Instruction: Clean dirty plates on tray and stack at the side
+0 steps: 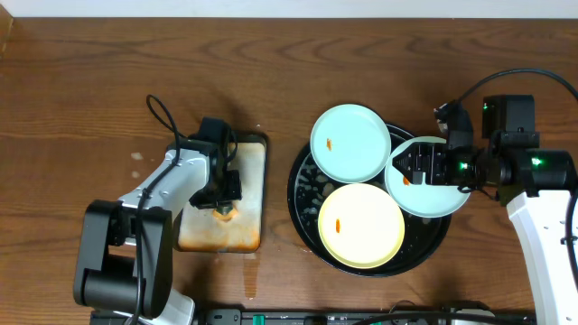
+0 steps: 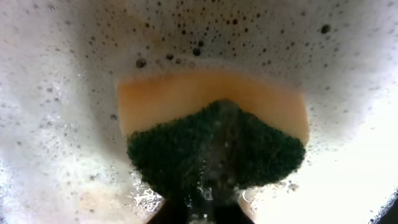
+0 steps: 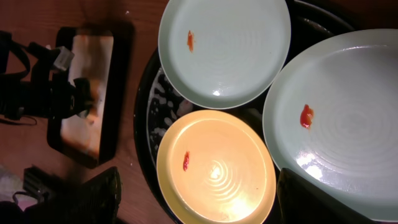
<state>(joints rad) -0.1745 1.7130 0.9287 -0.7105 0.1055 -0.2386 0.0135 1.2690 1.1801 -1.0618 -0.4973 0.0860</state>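
Note:
The black tray [image 1: 305, 188] holds the three plates, each with a small orange smear: a mint plate [image 1: 350, 143] at the back, a mint plate [image 1: 442, 194] on the right rim and a yellow plate [image 1: 361, 226] in front. My right gripper [image 1: 408, 171] hovers open above the right mint plate. The right wrist view shows its fingers [image 3: 198, 190] spread wide, with the yellow plate [image 3: 214, 165], mint plates [image 3: 224, 50] [image 3: 342, 124] and tray [image 3: 146, 118]. My left gripper [image 1: 223, 206] is shut on a green and yellow sponge [image 2: 214, 143], pressed into foam.
A rectangular orange-stained metal tray [image 1: 248, 162] lies left of the black tray, under the left gripper; it also shows in the right wrist view [image 3: 102, 56]. White foam flecks sit on the black tray's left part. Wet drops mark the wood near the metal tray.

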